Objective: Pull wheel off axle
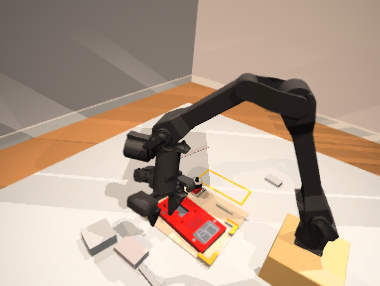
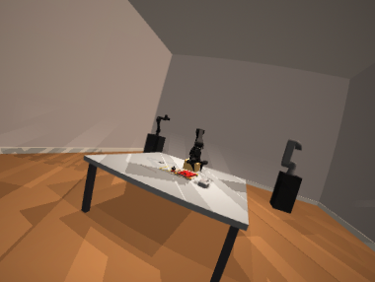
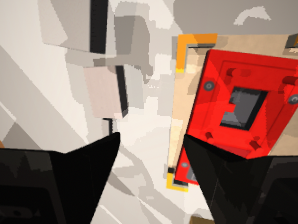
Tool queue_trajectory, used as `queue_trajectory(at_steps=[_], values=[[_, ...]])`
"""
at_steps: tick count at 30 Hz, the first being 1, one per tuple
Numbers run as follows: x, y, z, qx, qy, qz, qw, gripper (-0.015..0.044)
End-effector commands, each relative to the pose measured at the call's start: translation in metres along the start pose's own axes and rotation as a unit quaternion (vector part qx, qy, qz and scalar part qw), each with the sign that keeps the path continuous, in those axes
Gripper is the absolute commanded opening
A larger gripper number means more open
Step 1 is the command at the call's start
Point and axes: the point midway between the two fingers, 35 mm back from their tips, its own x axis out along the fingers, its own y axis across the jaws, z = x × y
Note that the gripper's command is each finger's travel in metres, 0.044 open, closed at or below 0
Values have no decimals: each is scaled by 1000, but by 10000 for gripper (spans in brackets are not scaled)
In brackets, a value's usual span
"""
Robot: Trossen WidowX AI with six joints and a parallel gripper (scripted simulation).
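Observation:
The wheel (image 1: 198, 184) is a small dark piece on the upright axle, which stands on a small red base behind the red plate. Wheel and axle are too small to tell apart clearly; they also show as a tiny dark spot in the exterior view and are out of the wrist view. The marked area (image 1: 229, 180) is a yellow outline on the table, just right of the wheel. My gripper (image 1: 162, 218) (image 3: 152, 137) points down, open, with nothing between its fingers. It hangs above the outer edge of the red plate, to the wheel's front left.
The red plate (image 1: 194, 221) (image 3: 220, 145) (image 2: 187, 174) lies on a tan board with yellow corner brackets. A grey block (image 1: 99, 237) (image 3: 67, 25) and a pinkish block (image 1: 131, 250) (image 3: 103, 91) lie left of it. A small grey piece (image 1: 273, 180) lies beyond the marked area.

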Motion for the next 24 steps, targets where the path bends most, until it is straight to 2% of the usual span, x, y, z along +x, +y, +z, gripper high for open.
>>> queue_trajectory(at_steps=[1, 13, 24], values=[[-26, -48, 25, -10, -33, -27, 999, 300], [-84, -188, 45, -25, -60, -119, 991, 300], [-86, -193, 37, -25, -59, -124, 990, 300]])
